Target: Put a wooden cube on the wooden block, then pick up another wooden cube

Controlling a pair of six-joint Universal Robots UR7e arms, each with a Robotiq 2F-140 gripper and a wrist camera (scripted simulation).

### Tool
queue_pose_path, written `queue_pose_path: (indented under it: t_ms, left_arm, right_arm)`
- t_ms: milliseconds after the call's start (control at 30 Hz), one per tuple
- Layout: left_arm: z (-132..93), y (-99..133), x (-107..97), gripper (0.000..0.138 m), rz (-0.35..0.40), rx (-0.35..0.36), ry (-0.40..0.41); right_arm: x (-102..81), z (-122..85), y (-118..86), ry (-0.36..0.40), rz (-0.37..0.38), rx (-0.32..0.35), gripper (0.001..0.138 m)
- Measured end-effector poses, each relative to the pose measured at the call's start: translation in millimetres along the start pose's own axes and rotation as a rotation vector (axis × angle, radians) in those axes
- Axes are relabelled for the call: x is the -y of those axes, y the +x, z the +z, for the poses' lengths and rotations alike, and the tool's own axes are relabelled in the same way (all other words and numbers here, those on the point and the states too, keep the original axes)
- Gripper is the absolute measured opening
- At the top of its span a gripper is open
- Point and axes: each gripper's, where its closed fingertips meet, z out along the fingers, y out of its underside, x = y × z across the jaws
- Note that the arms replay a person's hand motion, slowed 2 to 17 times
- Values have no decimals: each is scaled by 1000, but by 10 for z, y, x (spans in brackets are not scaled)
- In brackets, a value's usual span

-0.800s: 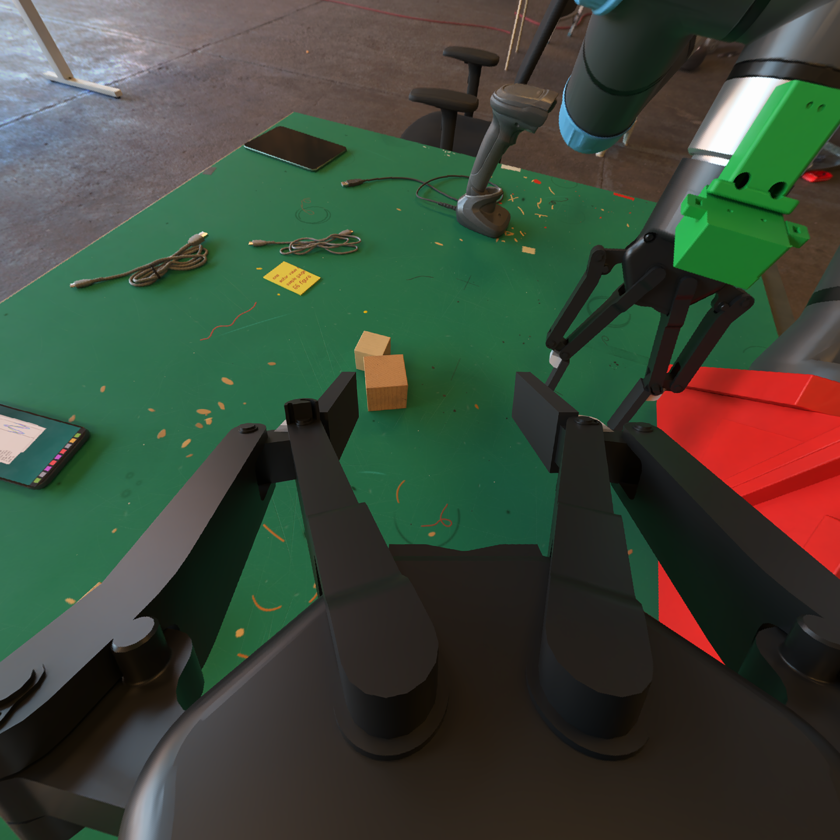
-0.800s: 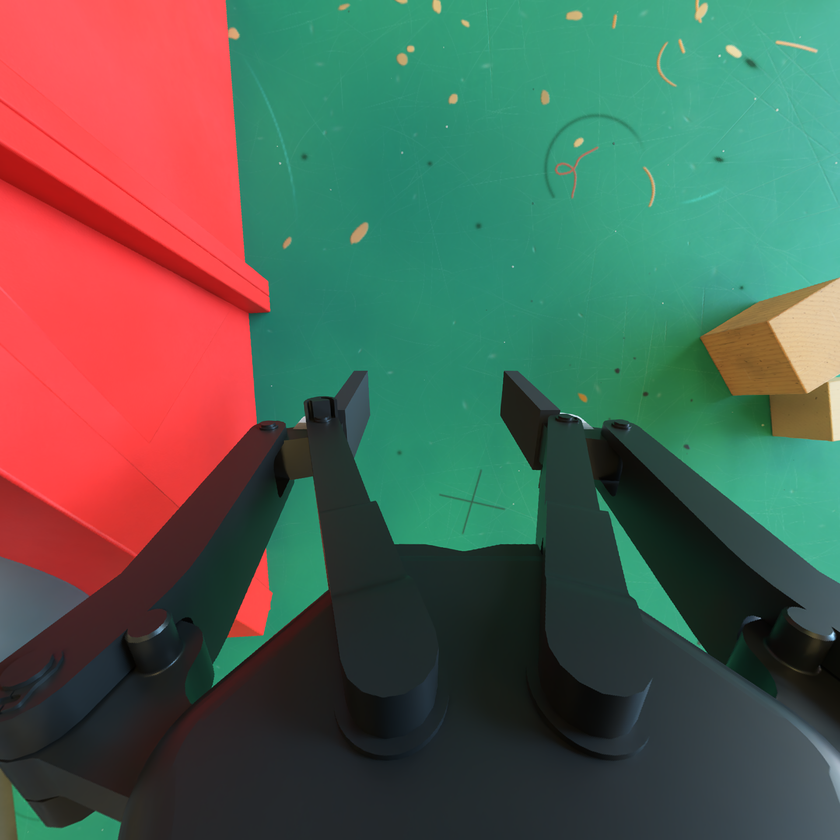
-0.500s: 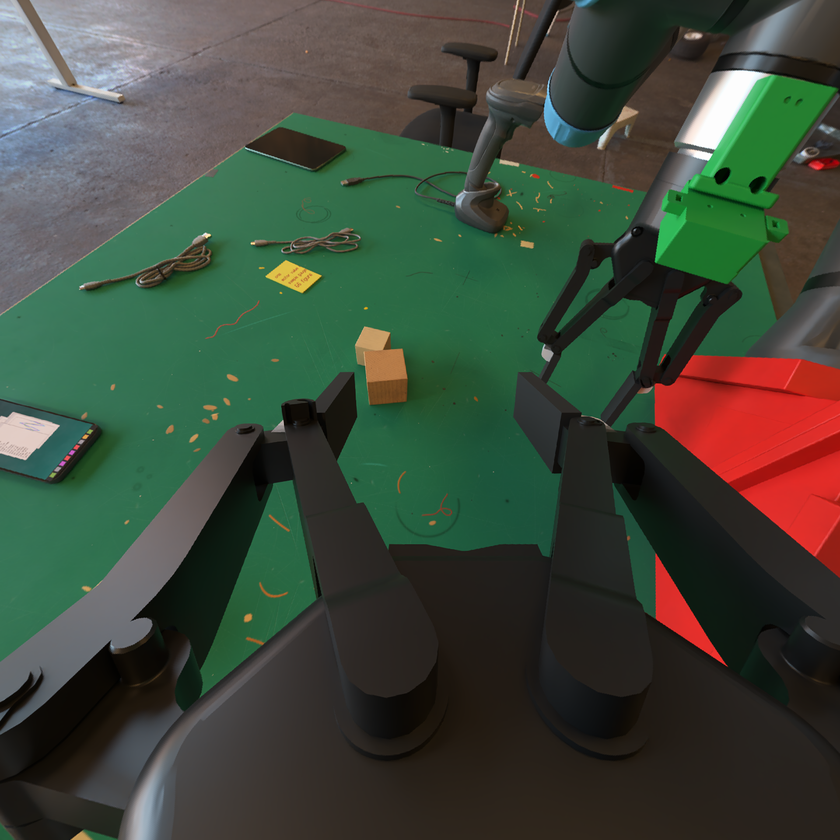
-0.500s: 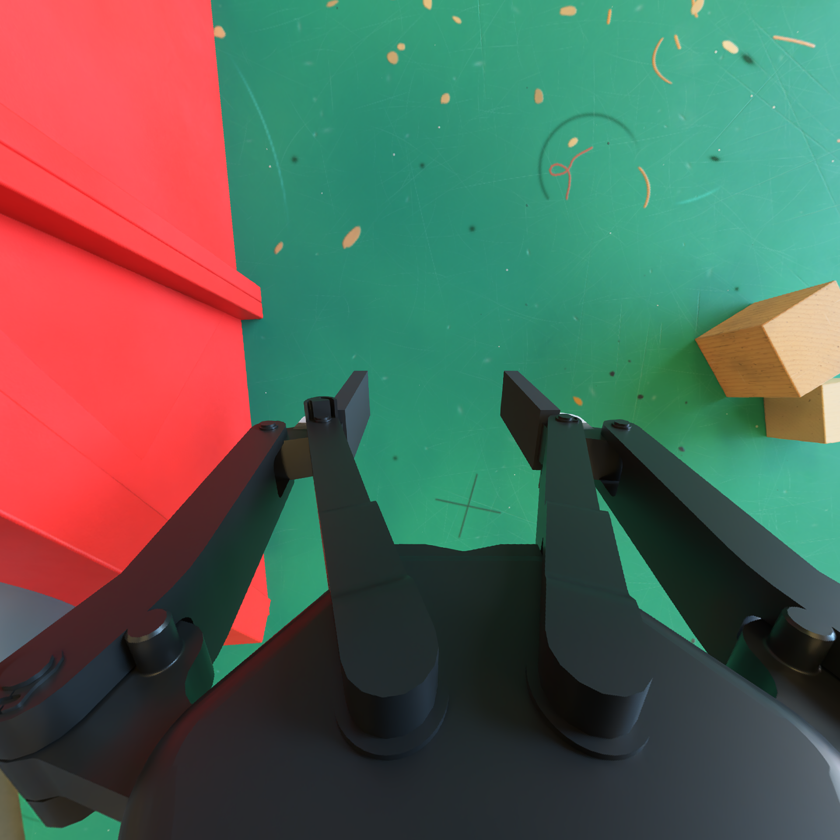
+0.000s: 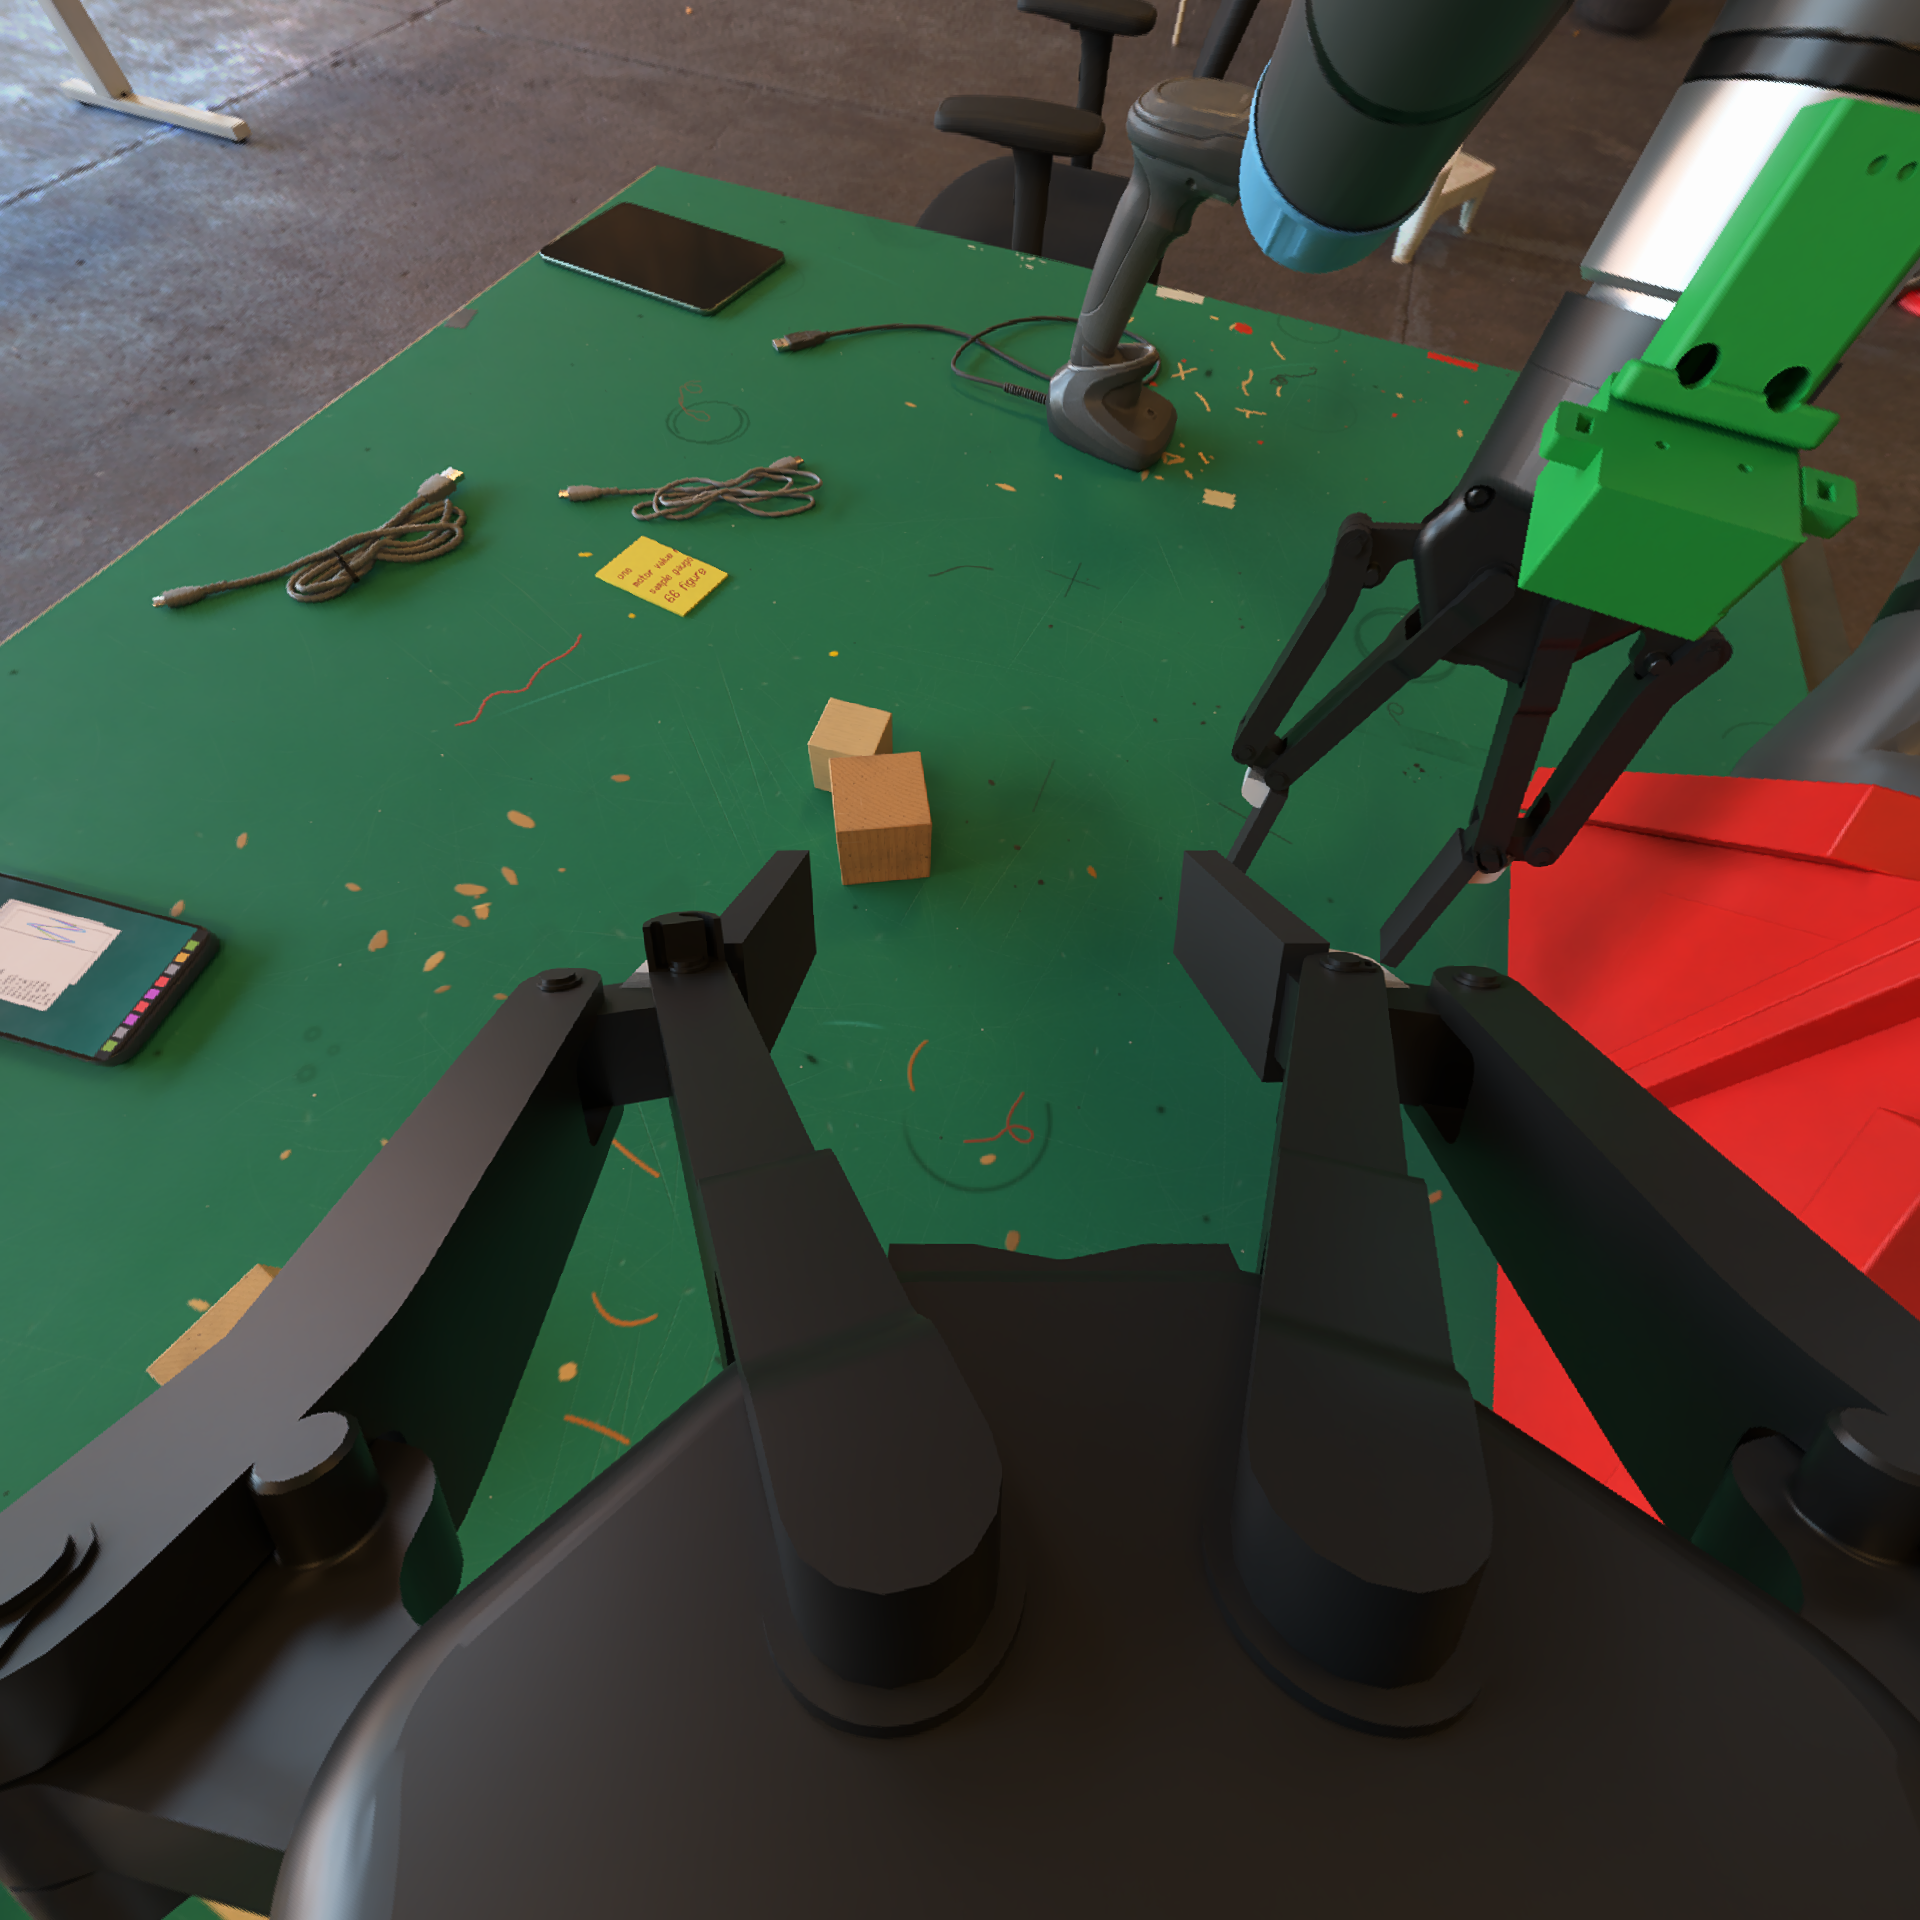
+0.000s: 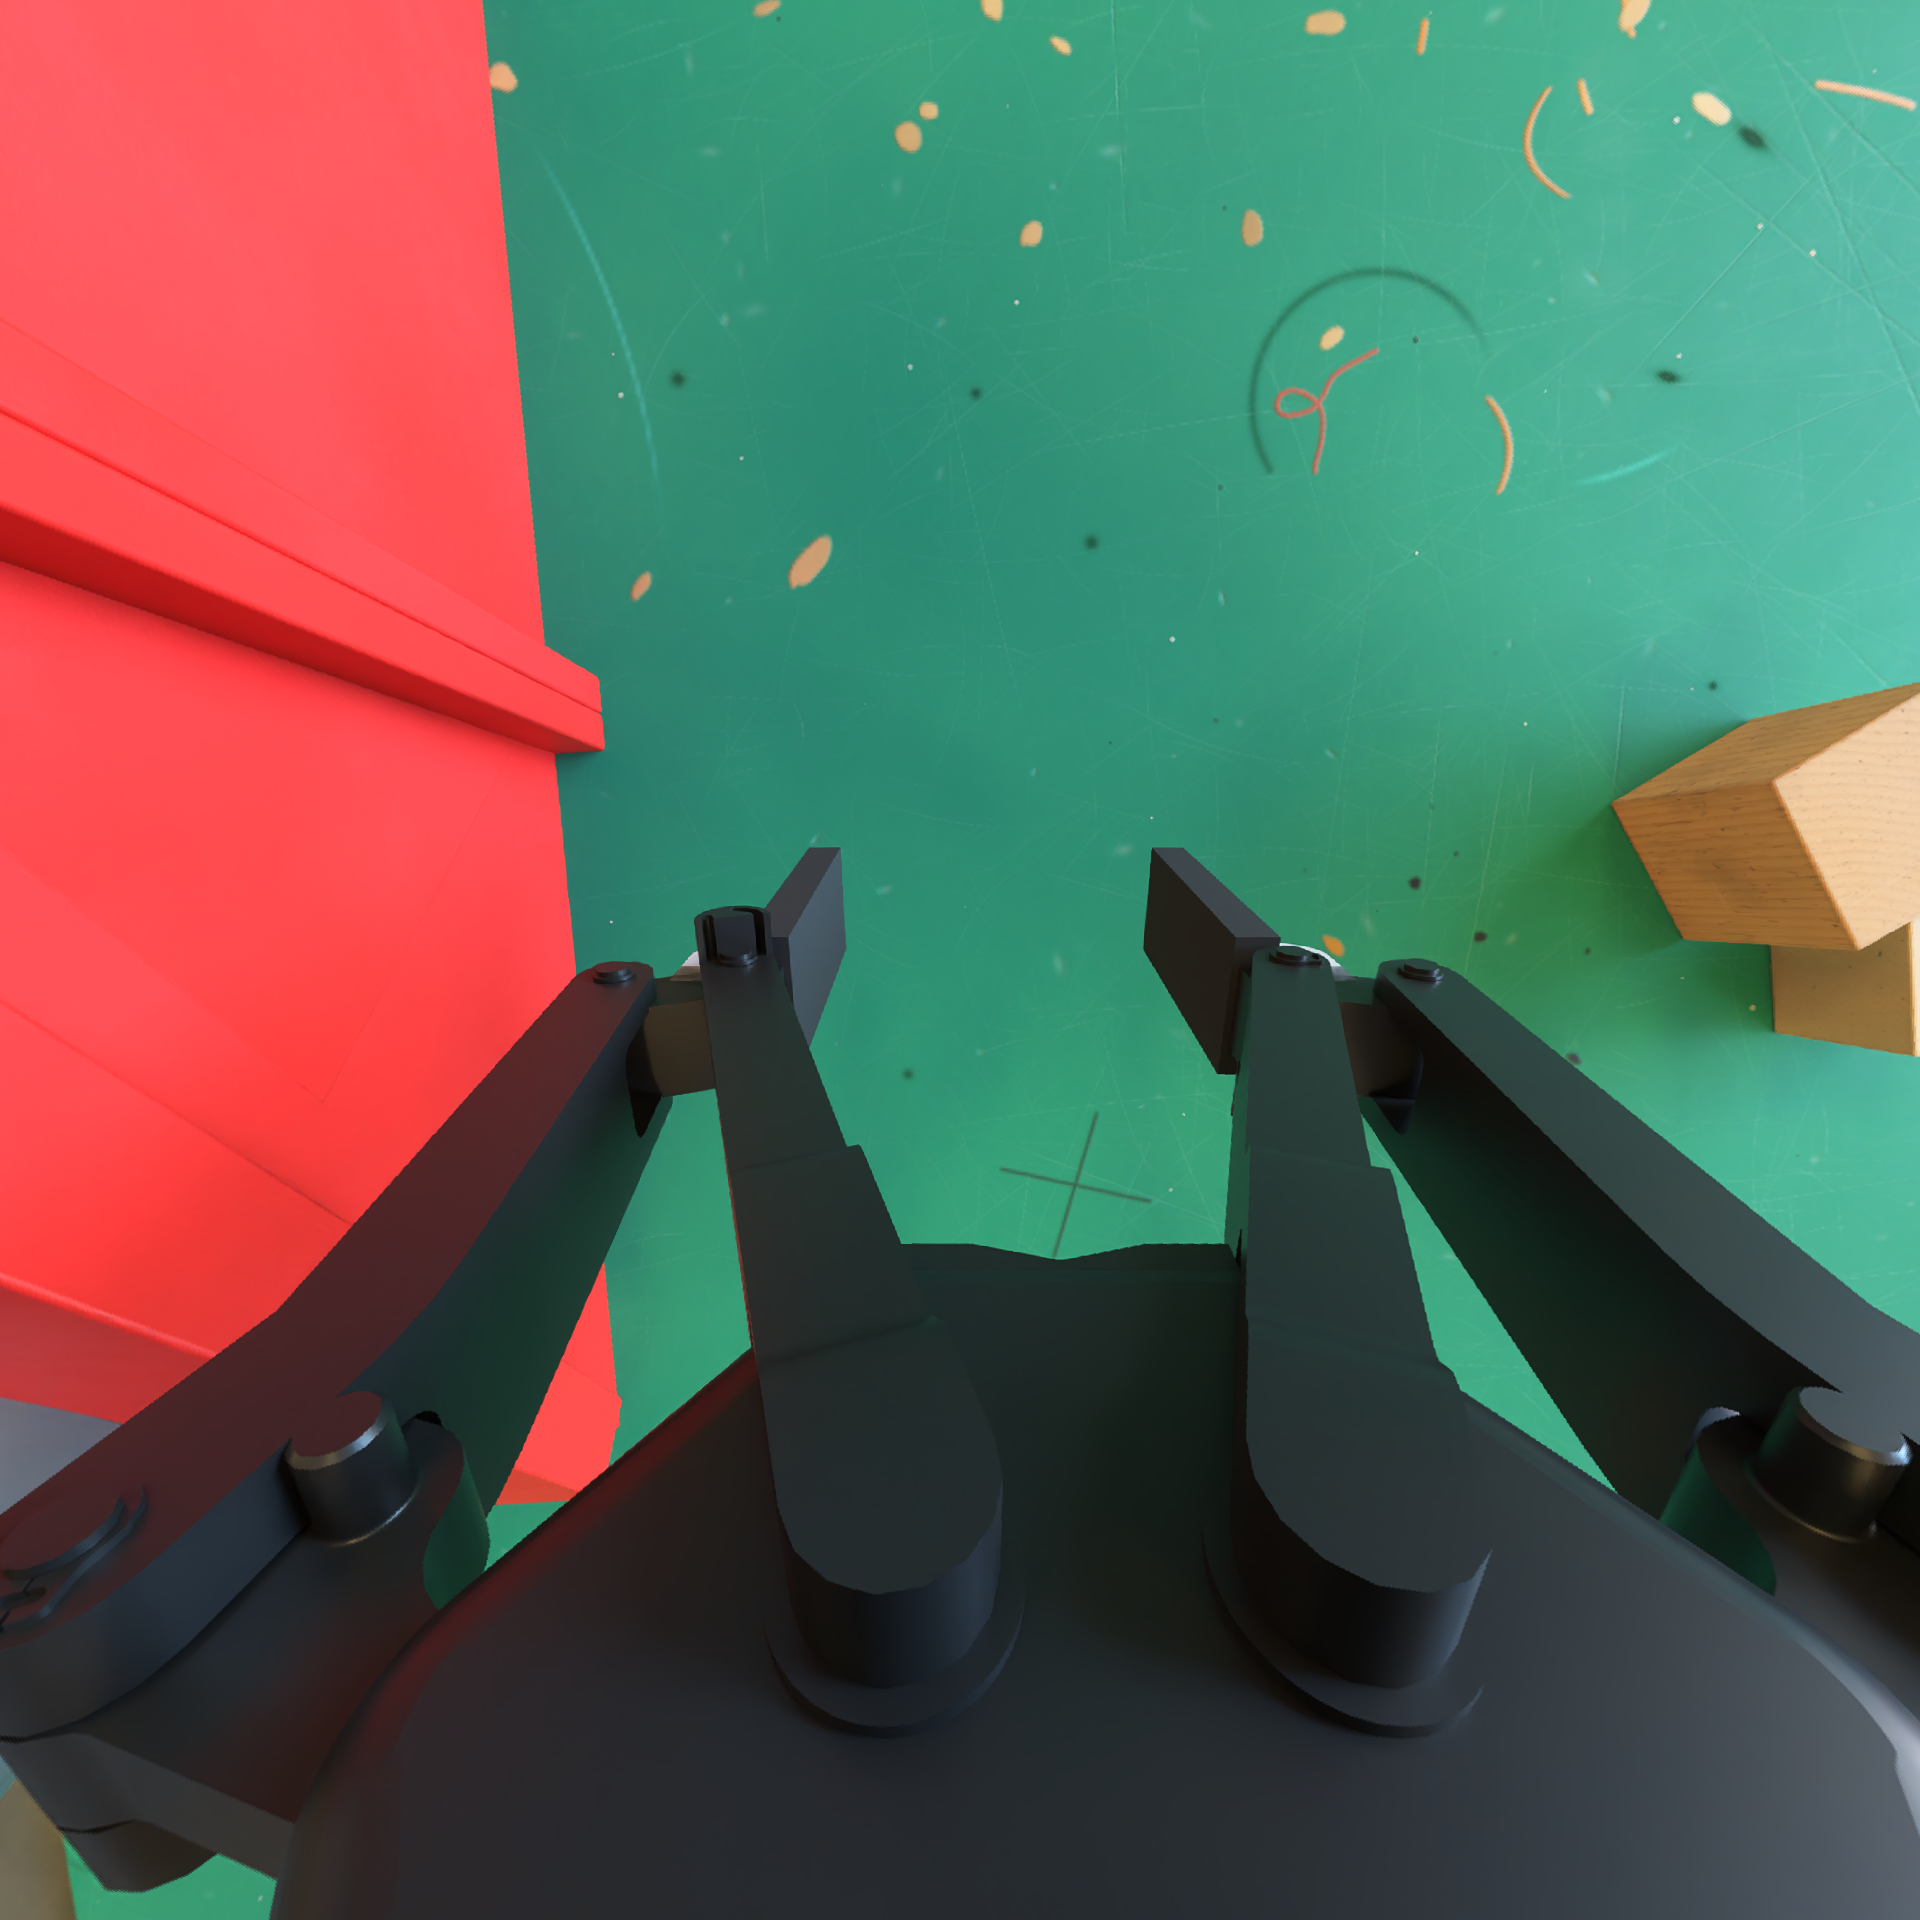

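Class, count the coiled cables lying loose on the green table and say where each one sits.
3. One cable lies near the left edge, one cable lies above the yellow note, and one cable runs to the scanner stand. The arms may hide more.

Two wooden cubes (image 5: 881, 817) touching on green table, paler smaller one (image 5: 848, 731) behind

Matte black linkage fingers (image 5: 774, 914) with flat pads; the other arm (image 5: 1371, 104) dark grey, blue-ringed, green-bracketed (image 5: 1683, 499).
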Motion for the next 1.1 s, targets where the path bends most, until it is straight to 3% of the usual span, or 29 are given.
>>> queue_pose_path:
  t_ms: [567, 867, 1100]
  left_arm:
    - [197, -8, -17, 92, -19, 6, -41]
    - [578, -147, -55, 92, -46, 66, -125]
    - [964, -215, -74, 92, -64, 69, -213]
  right_arm:
    - [5, -2, 4, 5, 15, -6, 77]
    - [10, -27, 0, 12, 23, -12, 77]
    - [25, -37, -11, 16, 26, -14, 77]
